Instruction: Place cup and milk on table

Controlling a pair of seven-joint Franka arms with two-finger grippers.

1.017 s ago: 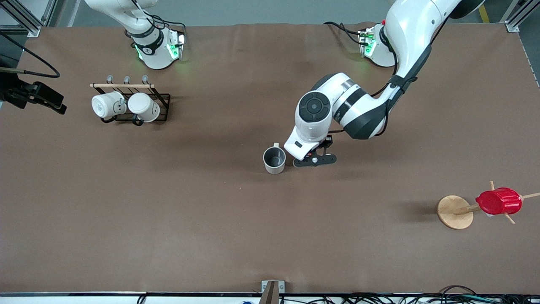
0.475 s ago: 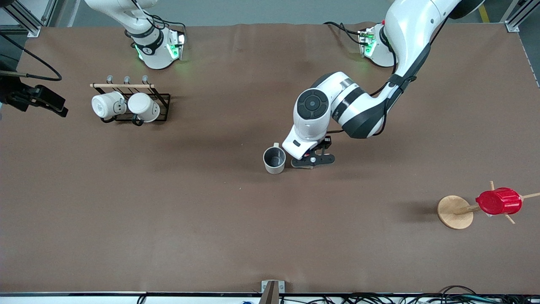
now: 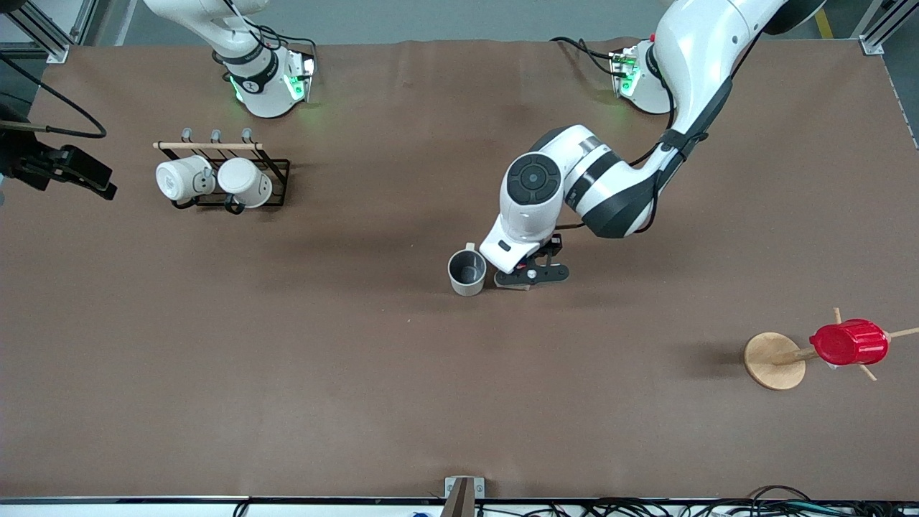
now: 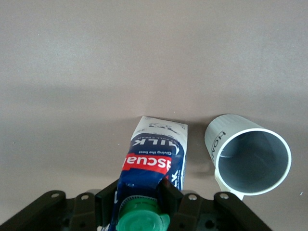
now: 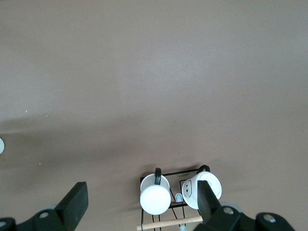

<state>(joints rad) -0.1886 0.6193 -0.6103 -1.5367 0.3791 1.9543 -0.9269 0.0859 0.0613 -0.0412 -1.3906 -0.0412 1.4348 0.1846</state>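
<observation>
Spanning nearly the whole front view, the brown counter (image 3: 287, 373) carries everything we see. Our left arm reaches from its base down to the middle of the counter, and its left pincer (image 4: 139, 204) is closed on the top of the milk carton (image 4: 156, 154), just under the green cap (image 4: 142, 222). The carton stands just beside the cup, its foot seeming to meet the counter, though we cannot tell for sure. Our right arm waits over its own end of the counter; the right pincer (image 5: 139, 204) hangs wide open and holds nothing. Near that arm's base a black wire rack (image 3: 240, 179) holds two white mugs (image 3: 212, 179) lying on their sides. Toward the left arm's end stands a wooden mug tree (image 3: 775, 360) with a red ribbed cup (image 3: 848, 342) on one peg. The off-white cup (image 3: 467, 273) stands upright mid-counter, grey inside showing, handle pointing toward the bases.
</observation>
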